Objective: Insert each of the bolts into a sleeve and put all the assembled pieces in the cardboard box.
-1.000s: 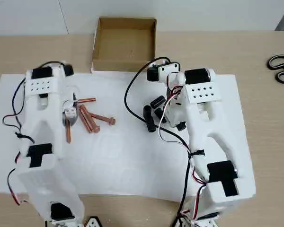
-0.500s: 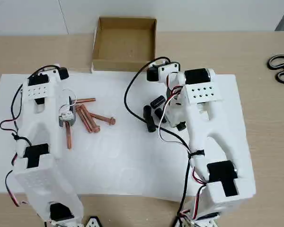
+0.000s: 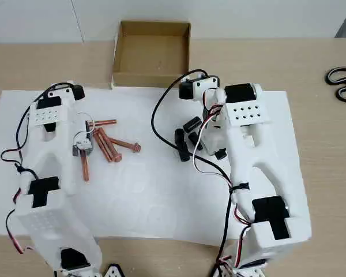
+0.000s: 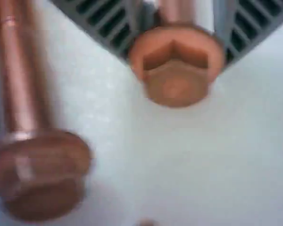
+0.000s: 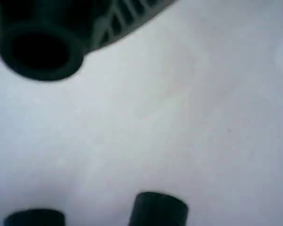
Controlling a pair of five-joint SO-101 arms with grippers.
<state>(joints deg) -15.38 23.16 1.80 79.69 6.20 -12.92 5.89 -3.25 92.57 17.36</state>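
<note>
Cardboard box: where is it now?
In the high view, the cardboard box sits at the white sheet's far edge, left of centre, ahead of the gap between bolts and sleeves.

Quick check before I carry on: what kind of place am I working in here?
Probably a lab or hobby workbench rather than a factory line: a wooden table partly under a white sheet, scissors lying on it, plus a cardboard box, loose bolts and sleeves.
</note>
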